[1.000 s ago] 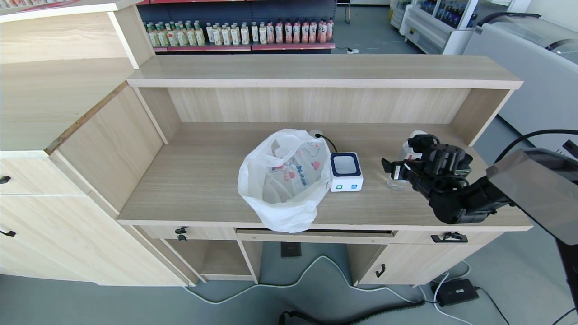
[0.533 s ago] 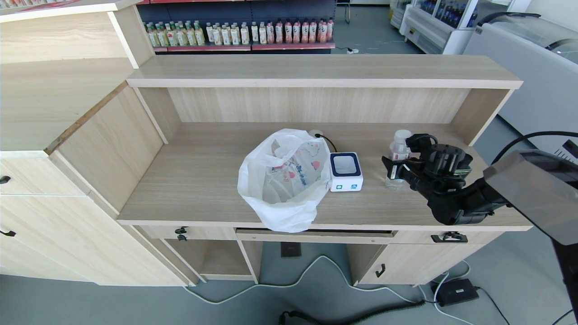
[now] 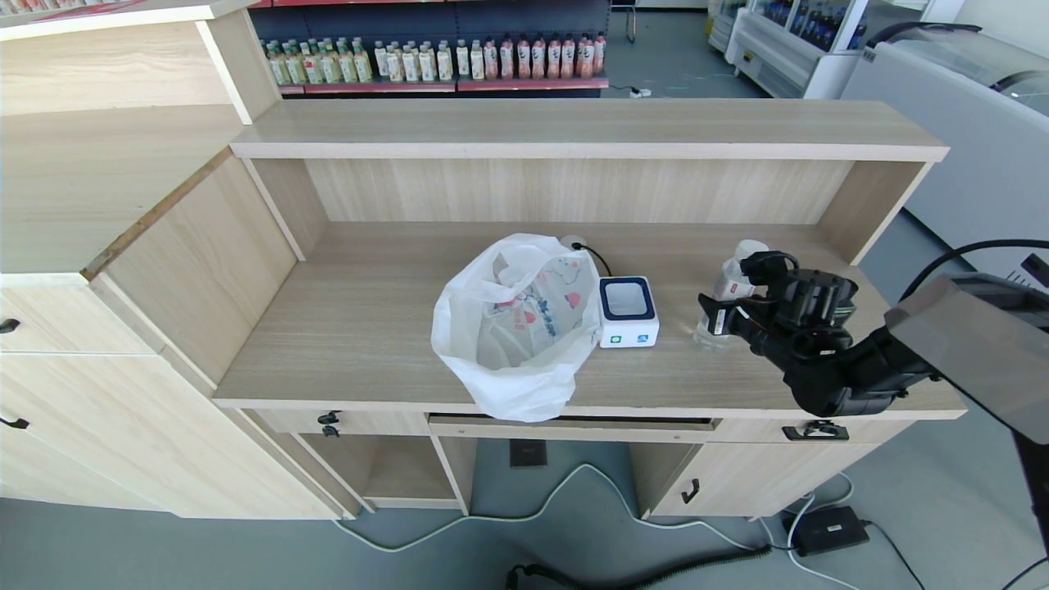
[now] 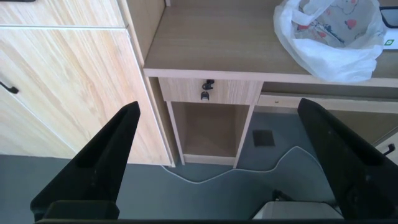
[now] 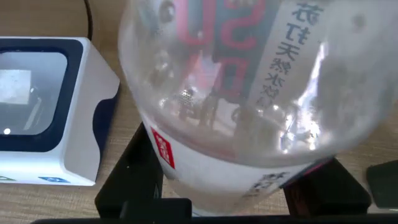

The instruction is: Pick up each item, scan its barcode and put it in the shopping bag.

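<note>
Status, left to right?

— My left gripper (image 4: 217, 109): fingers wide apart, nothing held, out in front of the counter's (image 3: 369, 328) left end. Shopping bag (image 3: 516, 328) mid-counter, mouth open. Scanner (image 3: 628, 311) just beside its right side.

Bottle?

— Bottle (image 3: 729, 285) right of the scanner, apart from it, tilted, cap leaning back-right. My right gripper (image 3: 742, 291) is clamped on its body. Base touching counter: can't tell.
</note>
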